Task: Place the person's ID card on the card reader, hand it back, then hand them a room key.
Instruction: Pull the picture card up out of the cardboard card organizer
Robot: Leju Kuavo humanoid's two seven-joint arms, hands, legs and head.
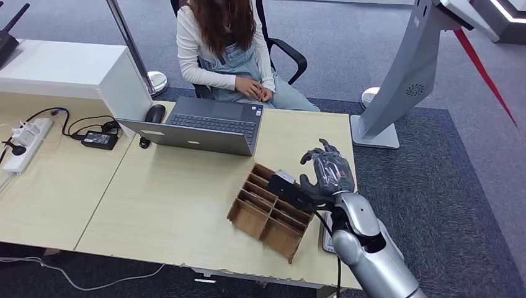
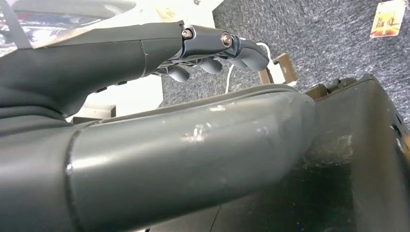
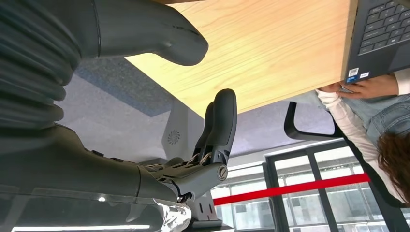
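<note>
Your right hand (image 1: 327, 172) is raised above the table (image 1: 173, 205), just past the wooden divider tray (image 1: 270, 211), palm turned down and inward with fingers (image 3: 220, 121) apart and curled loosely around nothing. You'll see the silver arm (image 1: 372, 248) reaching in from the lower right. Your left hand (image 2: 193, 48) hangs low over carpet, fingers loosely bent, nothing in it. Across the table, the seated person (image 1: 223, 49) rests both hands (image 1: 254, 90) in their lap behind the laptop (image 1: 205, 124). You can't make out the ID card.

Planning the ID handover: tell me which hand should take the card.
Right. The right hand is raised over the table, fingers apart, toward the person. The left hand hangs below.
</note>
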